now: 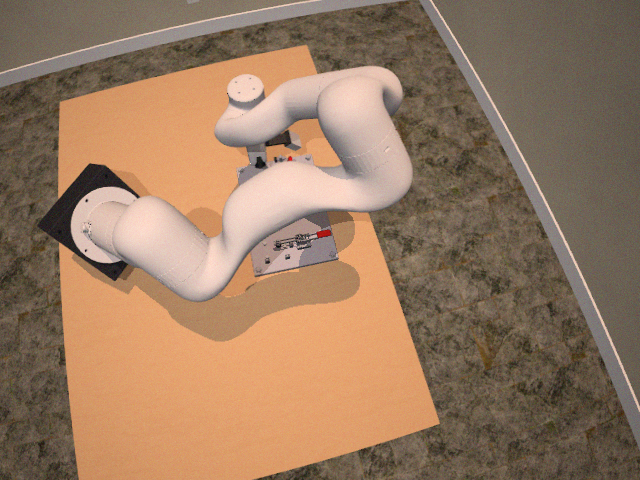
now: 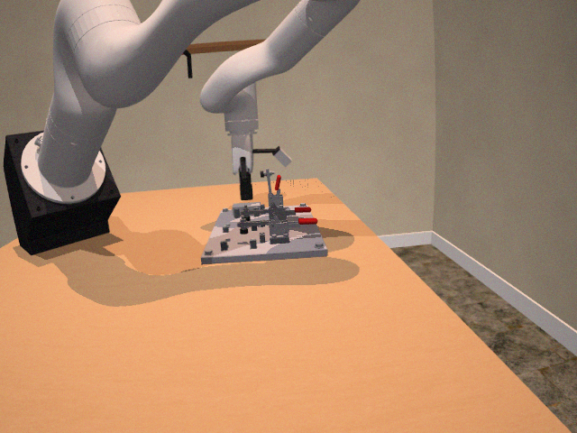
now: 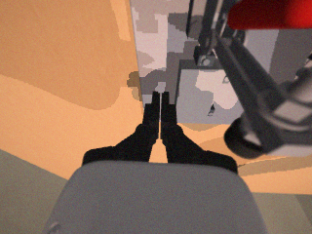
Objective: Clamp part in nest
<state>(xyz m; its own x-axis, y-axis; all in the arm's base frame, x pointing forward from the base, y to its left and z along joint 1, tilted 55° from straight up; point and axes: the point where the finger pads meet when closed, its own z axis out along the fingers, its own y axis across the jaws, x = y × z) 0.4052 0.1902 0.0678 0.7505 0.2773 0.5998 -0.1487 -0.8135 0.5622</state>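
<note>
Clenched on nothing, the gripper (image 1: 260,162) (image 2: 245,198) (image 3: 160,101) hung beside the raised clamp (image 2: 269,184) (image 3: 253,90); closing it, by its red handle (image 1: 290,158) (image 2: 278,182) (image 3: 273,16), probably came next.

No words, nos. or signs can be read in any of the pics.
</note>
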